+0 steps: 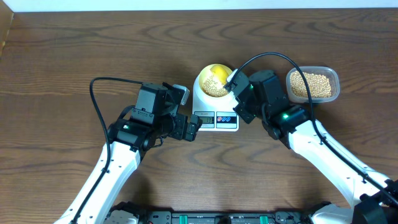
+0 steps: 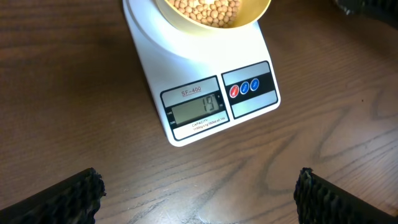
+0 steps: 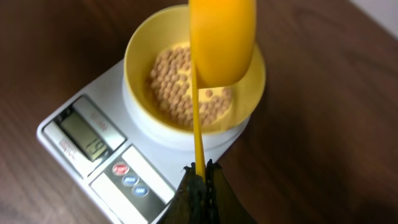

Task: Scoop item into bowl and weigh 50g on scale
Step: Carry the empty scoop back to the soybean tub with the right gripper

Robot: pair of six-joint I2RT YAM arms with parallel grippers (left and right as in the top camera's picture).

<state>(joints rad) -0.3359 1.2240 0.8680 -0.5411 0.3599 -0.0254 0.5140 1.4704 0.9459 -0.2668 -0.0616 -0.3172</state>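
Observation:
The pale-yellow bowl [image 1: 214,81] sits on the white scale [image 1: 215,118] and holds a layer of tan beans [image 3: 180,93]. The scale's display [image 2: 198,109] reads 19. My right gripper [image 3: 200,168] is shut on the thin handle of a yellow scoop [image 3: 221,40], whose head is tipped over the bowl. My left gripper [image 2: 199,196] is open and empty, well above the table just left of the scale. In the overhead view it [image 1: 189,127] sits left of the display.
A clear plastic tub [image 1: 312,84] with a heap of beans stands at the right of the scale, behind my right arm. A black cable loops over each arm. Bare wood table lies all around.

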